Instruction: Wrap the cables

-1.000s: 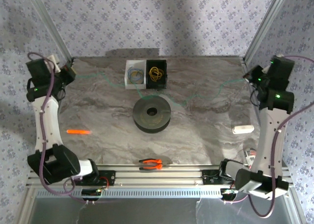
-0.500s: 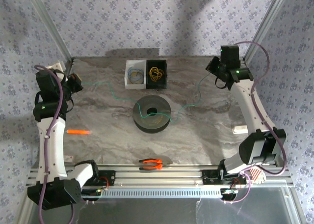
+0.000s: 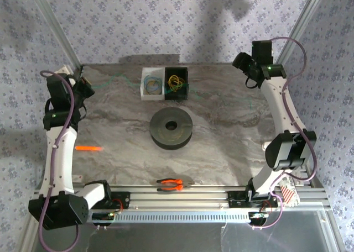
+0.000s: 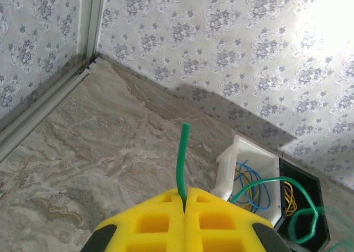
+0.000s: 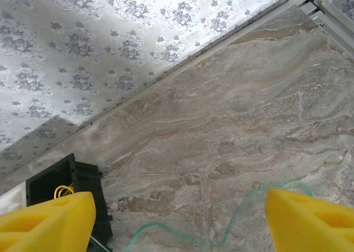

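Marble tabletop [image 4: 83, 141]: left pincer [image 4: 185, 199] pinches the green cable [image 4: 179, 158]; right pincer [image 5: 180, 202] gapes apart.

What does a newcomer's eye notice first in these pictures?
The left claw is shut on a bright green cable that sticks up between its yellow pads. The right claw hangs open near the far right corner of the table. A dark round spool sits mid-table, before a white bin and a black bin.
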Robot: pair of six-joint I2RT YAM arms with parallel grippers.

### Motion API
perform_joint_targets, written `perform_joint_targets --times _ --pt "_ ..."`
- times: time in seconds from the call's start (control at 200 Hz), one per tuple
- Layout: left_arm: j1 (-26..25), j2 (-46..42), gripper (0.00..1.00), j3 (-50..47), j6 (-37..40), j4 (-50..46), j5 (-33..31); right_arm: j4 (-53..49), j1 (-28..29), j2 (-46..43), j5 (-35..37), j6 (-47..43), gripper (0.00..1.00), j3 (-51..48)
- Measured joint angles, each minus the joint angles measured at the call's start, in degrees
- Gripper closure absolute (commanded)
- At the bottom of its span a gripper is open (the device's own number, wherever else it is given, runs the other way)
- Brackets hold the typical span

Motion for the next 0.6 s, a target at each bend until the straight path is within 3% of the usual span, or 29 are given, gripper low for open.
perform_joint_targets --times 0.3,0.435,0.605 --pt "-6.0 5.3 1.00 0.7 -0.4 2.5 -5.0 2.9 3.4 0.8 -11.2 -7.0 0.08 1.9" --pt "-8.5 6.1 1.00 0.8 -0.3 2.8 -6.7 5.0 10.3 3.1 -20.5 -15.3 0.05 9.1" --pt "-9.6 6.7 1.00 0.9 0.1 2.9 -8.3 4.7 23.4 14.3 -31.5 -28.9 0.04 28.4"
